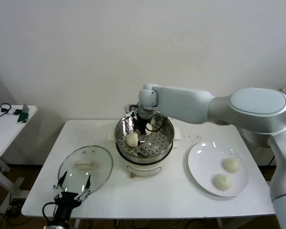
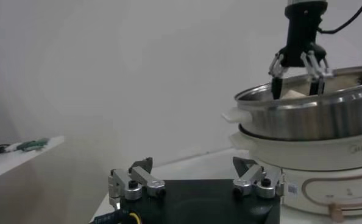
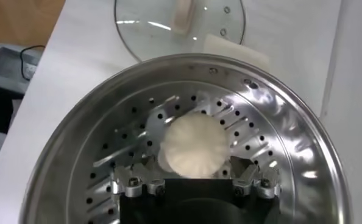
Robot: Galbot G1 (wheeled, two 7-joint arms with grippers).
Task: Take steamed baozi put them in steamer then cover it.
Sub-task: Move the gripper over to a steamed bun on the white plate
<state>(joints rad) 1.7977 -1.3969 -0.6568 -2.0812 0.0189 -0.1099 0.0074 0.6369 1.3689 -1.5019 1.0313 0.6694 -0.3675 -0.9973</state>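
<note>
- Baozi are what this comes down to, and the steamer (image 1: 144, 138) at the middle of the table (image 1: 114, 191) is the landmark for everything else.
- Nearest the robot, well to the steamer's left at the table's front edge, the left gripper (image 1: 72, 189) waits with its jaws spread and nothing between them.
- Just behind it, the glass lid (image 1: 85, 165) lies flat beside the steamer's left side, handle up.
- On the steamer's right sits the white plate (image 1: 200, 160), with two steamed baozi (image 1: 231, 164) (image 1: 222, 182) on its right half, a little apart from each other.
- Inside the steamer, one bun (image 3: 194, 145) rests on the perforated floor, left of centre in the head view.
- The right gripper (image 3: 196, 181) hangs straight above another bun inside the rim, jaws released, fingers standing off on either side.
- So this bun looks delivered, and I make out one other in the basket.
- The coming move, I'd judge, is straight up and out: the steel wall rings the fingers, so a sideways start risks a clip.
- Then over to the plate; the right arm is clearly the nearer one.
- Open floor remains around the buns for both.
</note>
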